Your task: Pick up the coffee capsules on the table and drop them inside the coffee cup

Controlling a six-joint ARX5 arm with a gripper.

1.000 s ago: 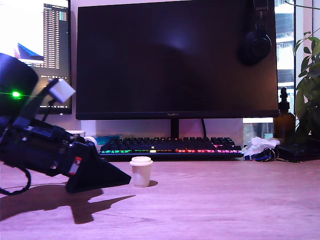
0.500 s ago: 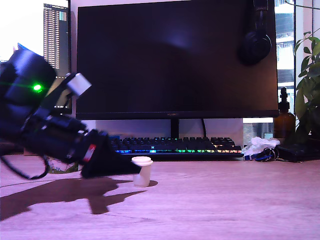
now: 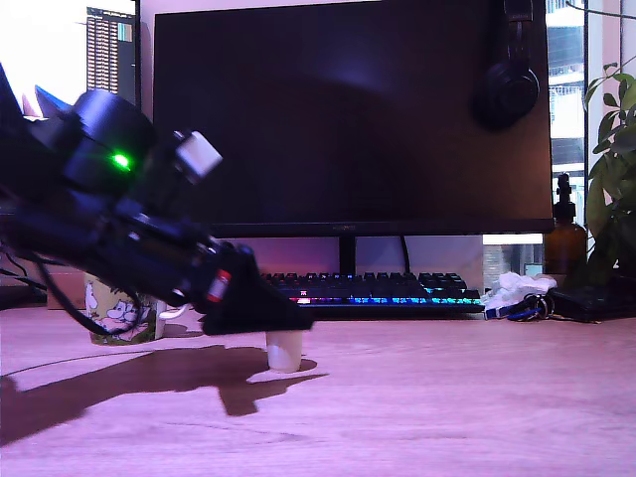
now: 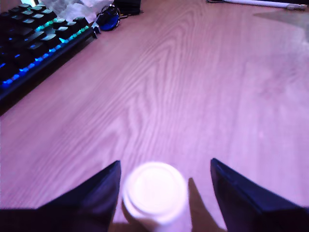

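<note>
A cream-white coffee capsule (image 3: 284,351) stands upright on the wooden desk, its rim hidden behind my black gripper (image 3: 283,320) in the exterior view. In the wrist view the capsule (image 4: 154,192) shows its round flat top between the two dark fingers (image 4: 99,191), nearer one of them, with gaps on both sides; the gripper (image 4: 164,166) is open around it. The coffee cup (image 3: 123,310), a mug with green print and cartoon figures, stands at the exterior view's left behind the arm, partly covered by it. No pale blue-grey capsule is in view.
A backlit keyboard (image 3: 378,291) lies behind the capsule under a large dark monitor (image 3: 348,119). At the exterior view's right are a brown glass bottle (image 3: 564,243), crumpled wrappers (image 3: 512,291) and a plant (image 3: 616,149). Bare wooden desk (image 3: 447,397) spreads in front.
The arm has swung toward the exterior view's right and its fingers now reach over and around the capsule. The mug, hidden before, shows behind the arm.
</note>
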